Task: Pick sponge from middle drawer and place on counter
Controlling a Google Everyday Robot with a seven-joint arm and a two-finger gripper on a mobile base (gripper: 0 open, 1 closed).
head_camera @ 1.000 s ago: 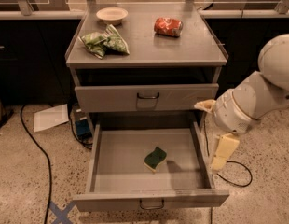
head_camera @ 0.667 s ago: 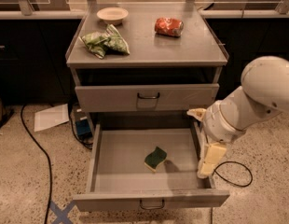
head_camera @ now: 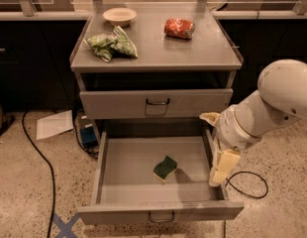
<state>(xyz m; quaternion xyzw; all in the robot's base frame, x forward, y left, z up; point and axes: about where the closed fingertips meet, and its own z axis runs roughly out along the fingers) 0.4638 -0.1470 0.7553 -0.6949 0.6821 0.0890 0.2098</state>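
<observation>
The sponge (head_camera: 165, 168), dark green over yellow foam, lies on the floor of the open middle drawer (head_camera: 101, 163), near the centre. The grey counter (head_camera: 185, 49) tops the cabinet above. My gripper (head_camera: 216, 146) hangs at the drawer's right wall, to the right of the sponge and apart from it. Its two cream fingers stand wide apart, one pointing up-left (head_camera: 210, 117) and one pointing down (head_camera: 221, 171). It holds nothing. The white arm reaches in from the right.
On the counter lie green snack bags (head_camera: 111, 44), a pale bowl (head_camera: 119, 16) and a red drink can (head_camera: 179, 28). The upper drawer (head_camera: 156, 103) is shut. A black cable (head_camera: 248, 183), paper (head_camera: 54, 124) and a blue box (head_camera: 87, 133) lie on the floor.
The arm has moved left toward the drawer, bringing the gripper over the drawer's right wall. The sponge has not moved.
</observation>
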